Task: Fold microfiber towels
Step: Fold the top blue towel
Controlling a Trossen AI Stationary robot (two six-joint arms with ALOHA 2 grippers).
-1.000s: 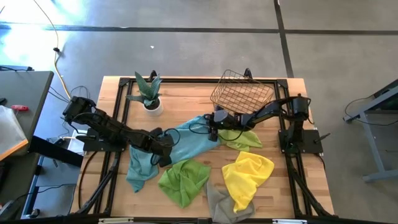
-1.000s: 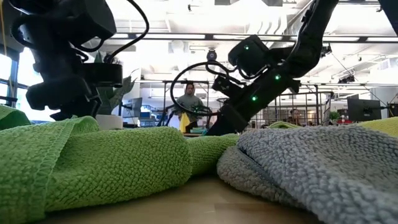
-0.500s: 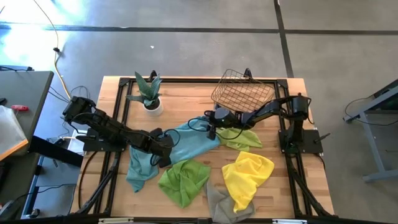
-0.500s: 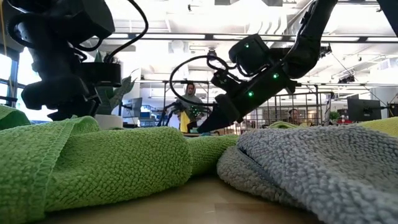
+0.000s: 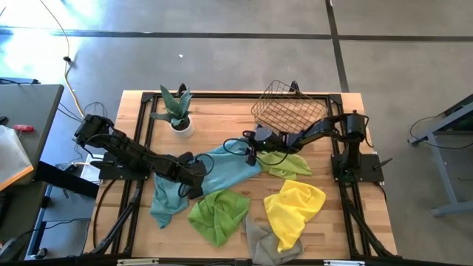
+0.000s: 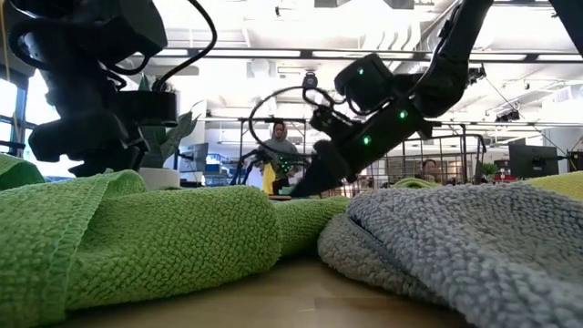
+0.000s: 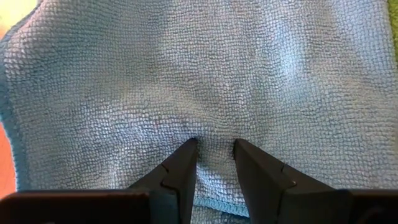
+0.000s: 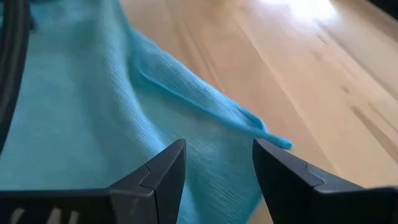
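grey towel (image 5: 260, 242) cut off at edge

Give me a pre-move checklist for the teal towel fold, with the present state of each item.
1. Left gripper pressed on the teal towel, fingers part open: ok.
2. Right gripper open over the towel's far corner: ok.
3. Right gripper has the corner gripped: not ok, nothing between the fingers yet.
4. Towel lying flat: not ok, rumpled.
5. Wire basket clear of the right arm: cannot tell.
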